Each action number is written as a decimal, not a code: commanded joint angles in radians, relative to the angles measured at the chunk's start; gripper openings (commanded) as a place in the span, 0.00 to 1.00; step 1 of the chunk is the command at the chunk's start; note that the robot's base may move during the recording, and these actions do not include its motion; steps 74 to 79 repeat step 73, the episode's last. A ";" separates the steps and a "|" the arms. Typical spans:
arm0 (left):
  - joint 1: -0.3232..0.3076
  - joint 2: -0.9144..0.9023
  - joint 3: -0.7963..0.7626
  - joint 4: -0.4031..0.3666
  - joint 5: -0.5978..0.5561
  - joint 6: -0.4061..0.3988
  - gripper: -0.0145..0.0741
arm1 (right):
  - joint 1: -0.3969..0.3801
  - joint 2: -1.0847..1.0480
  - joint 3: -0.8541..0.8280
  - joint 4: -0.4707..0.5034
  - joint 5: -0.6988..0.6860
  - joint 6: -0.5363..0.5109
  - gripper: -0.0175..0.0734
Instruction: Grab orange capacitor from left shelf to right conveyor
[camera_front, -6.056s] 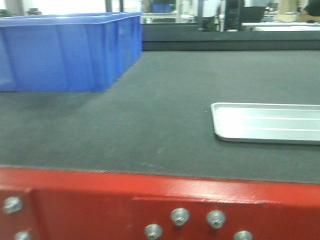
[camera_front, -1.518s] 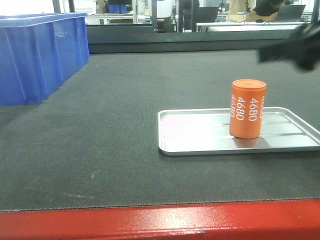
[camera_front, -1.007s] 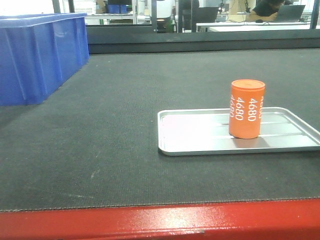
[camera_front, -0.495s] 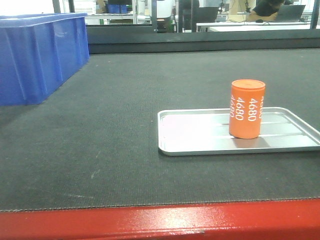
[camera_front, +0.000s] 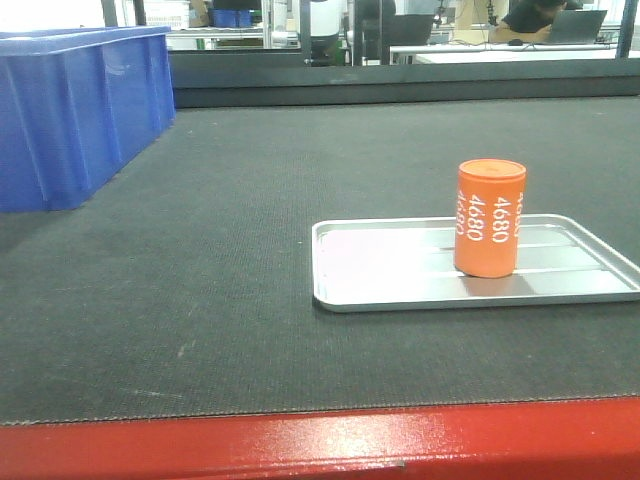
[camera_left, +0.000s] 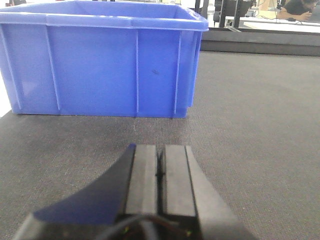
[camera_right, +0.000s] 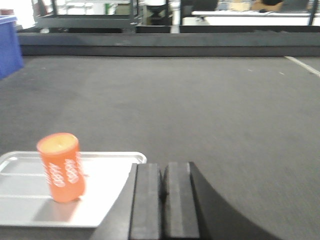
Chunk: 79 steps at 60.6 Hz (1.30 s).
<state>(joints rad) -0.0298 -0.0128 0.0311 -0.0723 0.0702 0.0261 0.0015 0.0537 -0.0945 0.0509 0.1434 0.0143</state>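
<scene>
**Orange capacitor standing on the tray, both claws closed and apart from it**

A workshop floor with desks, racks and a seated person lies blurred behind the right conveyor (camera_front: 200, 300), whose dark textured belt fills most of what I can see, with its red front edge (camera_front: 300, 450) running along the near side. A shallow silver tray (camera_front: 380, 270) lies flat on the belt toward the right, and the orange capacitor (camera_front: 489, 218) stands upright inside it, right of the tray's middle, touching nothing but the tray floor.

From the right wrist view, the right claw (camera_right: 164, 200) has its two dark fingers pressed together with only a thin seam between them, holding nothing. The capacitor sits to the left of that claw and a little beyond it, clearly apart; the tray's near corner reaches close beside the claw's left finger.

The left claw (camera_left: 160, 175) is likewise closed and empty, hanging over bare belt and facing a big blue bin (camera_left: 100, 65) that rests on the conveyor's left side, well apart from the tray.

The only writing is white "4680" printed sideways down the capacitor's side, repeated around it; one further repeat at its left edge is cut off, probably the same number.
</scene>
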 joint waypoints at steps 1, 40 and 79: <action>-0.004 -0.011 -0.005 -0.002 -0.087 -0.002 0.02 | -0.032 -0.083 0.032 0.009 -0.083 -0.014 0.25; -0.004 -0.010 -0.005 -0.002 -0.087 -0.002 0.02 | -0.047 -0.078 0.119 0.010 -0.143 0.004 0.25; -0.004 -0.010 -0.005 -0.002 -0.087 -0.002 0.02 | -0.047 -0.078 0.119 0.010 -0.143 0.004 0.25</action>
